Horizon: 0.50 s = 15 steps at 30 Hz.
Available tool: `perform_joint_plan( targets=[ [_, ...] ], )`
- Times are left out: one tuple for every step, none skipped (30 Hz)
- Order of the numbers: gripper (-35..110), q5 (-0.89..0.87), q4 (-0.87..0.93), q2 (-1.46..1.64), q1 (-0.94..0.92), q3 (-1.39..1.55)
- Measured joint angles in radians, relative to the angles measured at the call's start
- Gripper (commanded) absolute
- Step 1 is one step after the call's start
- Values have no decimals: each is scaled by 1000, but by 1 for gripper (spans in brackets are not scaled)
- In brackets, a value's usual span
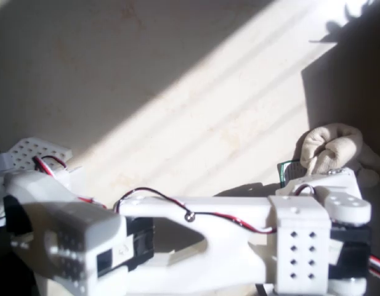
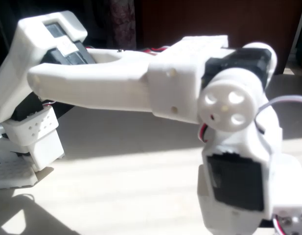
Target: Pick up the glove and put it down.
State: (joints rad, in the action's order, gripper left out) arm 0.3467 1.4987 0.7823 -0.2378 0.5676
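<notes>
white arm (image 2: 141,83) nearest lens | gripper (image 1: 337,179) over bunched glove (image 1: 331,148), grip cannot be told | green-edged card (image 1: 287,172) beside glove | sunlit table (image 1: 177,92)

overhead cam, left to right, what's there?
Perforated white base plate → arm's shoulder block → long white arm link → green-edged card → glove, bunched at the right edge.

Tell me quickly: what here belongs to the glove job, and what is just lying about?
Job:
- glove, bunched at the right edge in the overhead view
- white arm, reaching towards it; its gripper's fingertips are hidden

Lying about:
- green-edged card, partly tucked beside the glove
- perforated white plate, on the left
</notes>
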Motion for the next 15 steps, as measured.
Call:
perform_joint_plan(
  targets=[
    [26,0,0,8,0,0],
    [26,0,0,12,0,0],
    [26,0,0,17,0,0],
    [26,0,0,21,0,0],
    [26,0,0,28,0,0],
    [26,0,0,38,0,0],
    [26,0,0,52,5,0],
    [26,0,0,66,14,0],
    [26,0,0,81,26,0],
    [26,0,0,94,41,0],
    [26,0,0,104,58,0],
    [26,0,0,110,75,0],
    [26,0,2,115,94,0],
    [26,0,2,120,114,0],
    [26,0,2,124,135,0]
  ],
)
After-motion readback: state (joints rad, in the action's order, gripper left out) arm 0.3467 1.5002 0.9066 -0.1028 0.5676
